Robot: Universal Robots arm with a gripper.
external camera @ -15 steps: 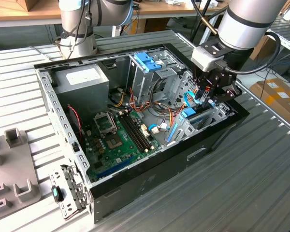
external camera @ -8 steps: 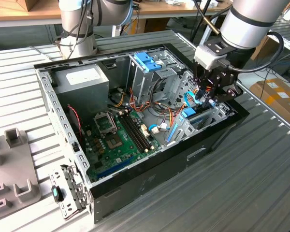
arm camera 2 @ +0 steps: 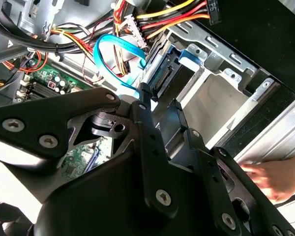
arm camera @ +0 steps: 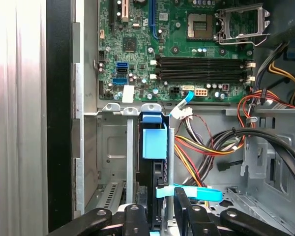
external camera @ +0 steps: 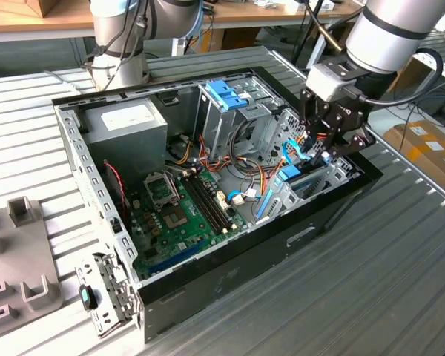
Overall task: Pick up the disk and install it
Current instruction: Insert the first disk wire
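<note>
Tight quarters at the drive bay, lower right of the open case.

Gripper (external camera: pixel 328 152) sits at the top of the bay (arm camera: pixel 115 152); the disk (arm camera: pixel 154 147) stands on edge between metal bay walls, an open slot beside it. Cable bundle (arm camera: pixel 221 142) and blue ribbon cable (arm camera 2: pixel 105 56) crowd the far side. Motherboard (external camera: pixel 182 215) area, frame centre, lies open from above. Tall drive cage (external camera: pixel 226 111) blocks upper centre.

Blurred hand (arm camera 2: pixel 278 179) at frame edge.
</note>
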